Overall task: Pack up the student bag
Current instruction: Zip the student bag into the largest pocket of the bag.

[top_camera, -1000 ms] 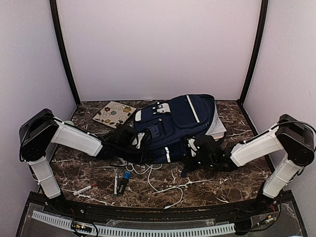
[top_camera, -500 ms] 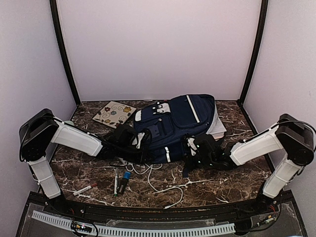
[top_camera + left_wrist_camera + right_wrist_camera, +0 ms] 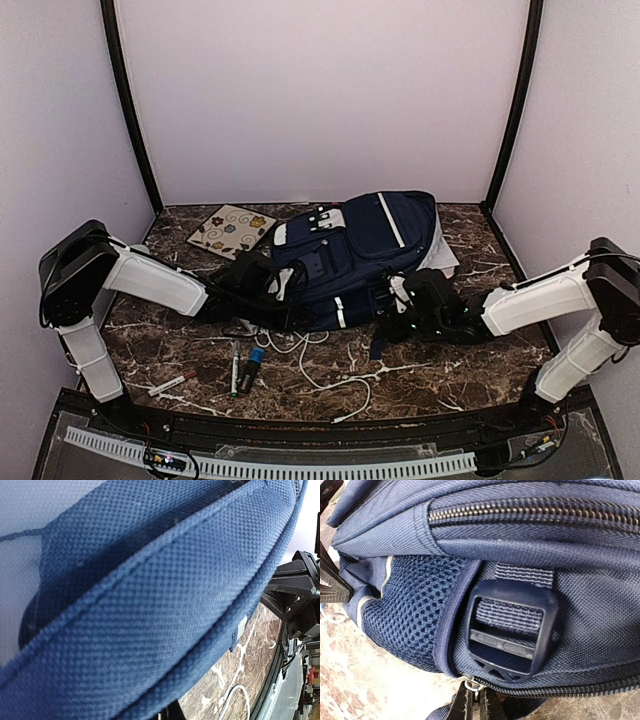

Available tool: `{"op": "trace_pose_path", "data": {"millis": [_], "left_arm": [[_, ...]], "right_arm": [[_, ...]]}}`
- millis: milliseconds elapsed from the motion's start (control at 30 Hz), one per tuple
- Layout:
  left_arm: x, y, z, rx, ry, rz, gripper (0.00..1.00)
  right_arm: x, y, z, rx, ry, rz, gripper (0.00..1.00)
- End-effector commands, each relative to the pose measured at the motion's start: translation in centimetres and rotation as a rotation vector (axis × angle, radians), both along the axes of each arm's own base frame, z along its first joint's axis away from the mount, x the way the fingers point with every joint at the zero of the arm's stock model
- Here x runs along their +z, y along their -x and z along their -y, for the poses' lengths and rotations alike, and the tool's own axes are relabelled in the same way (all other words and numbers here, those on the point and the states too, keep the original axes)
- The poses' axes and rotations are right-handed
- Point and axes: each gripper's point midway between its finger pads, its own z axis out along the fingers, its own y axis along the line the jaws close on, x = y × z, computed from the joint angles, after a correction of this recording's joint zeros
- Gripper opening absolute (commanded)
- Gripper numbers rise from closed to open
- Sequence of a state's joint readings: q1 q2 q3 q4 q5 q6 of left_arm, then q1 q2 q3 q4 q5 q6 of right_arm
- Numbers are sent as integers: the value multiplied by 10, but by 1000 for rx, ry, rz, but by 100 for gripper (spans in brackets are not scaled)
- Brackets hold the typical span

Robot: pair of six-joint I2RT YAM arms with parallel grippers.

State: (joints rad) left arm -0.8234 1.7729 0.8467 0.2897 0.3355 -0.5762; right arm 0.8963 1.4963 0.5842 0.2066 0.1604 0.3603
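No legible text, brand, number or sign in any view. On student bag [image 3: 365,250], white patch [image 3: 337,216] at far left end too small to read. Markers [image 3: 172,382] on near left of tabletop: any print too small to tell.

Bag [image 3: 370,245]: navy blue, crossed by white stripes.
Mesh [image 3: 405,615]: navy, woven open.
Buckle [image 3: 512,627]: dark navy.
Zip [image 3: 530,510]: dull metal teeth, set in navy tape.
Table [image 3: 440,370]: dark brown marble, veined in white.
Booklet [image 3: 232,230]: cream, patterned with flowers.
Cable [image 3: 330,385]: white.
Marker [image 3: 172,383]: white, tipped with red.
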Motion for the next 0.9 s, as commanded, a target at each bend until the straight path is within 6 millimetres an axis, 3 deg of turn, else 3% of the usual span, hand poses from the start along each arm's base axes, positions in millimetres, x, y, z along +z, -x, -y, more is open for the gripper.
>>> {"op": "trace_pose_path", "data": {"millis": [0,133,233,567,733,867], "left_arm": [[22,-3,16,-41,61,65,0],[23,-4,12,-35,44,81,0],[25,-8,2,-16,25,106,0],[37,-43,-83,204,-105,216,0],[46,-70,-139,370,-99,225,0],[54,-85,-161,471,-96,255,0]], "right_arm": [[1,-11,8,-63,22,14,0],[-4,-20,29,-168,84,8,0],[-7,-23,57,-261,124,-16,0],[-10,-18,134,-425,154,-139,0],[3,-22,113,-356,34,-171,0],[1,-20,91,-288,-29,-228,0]]}}
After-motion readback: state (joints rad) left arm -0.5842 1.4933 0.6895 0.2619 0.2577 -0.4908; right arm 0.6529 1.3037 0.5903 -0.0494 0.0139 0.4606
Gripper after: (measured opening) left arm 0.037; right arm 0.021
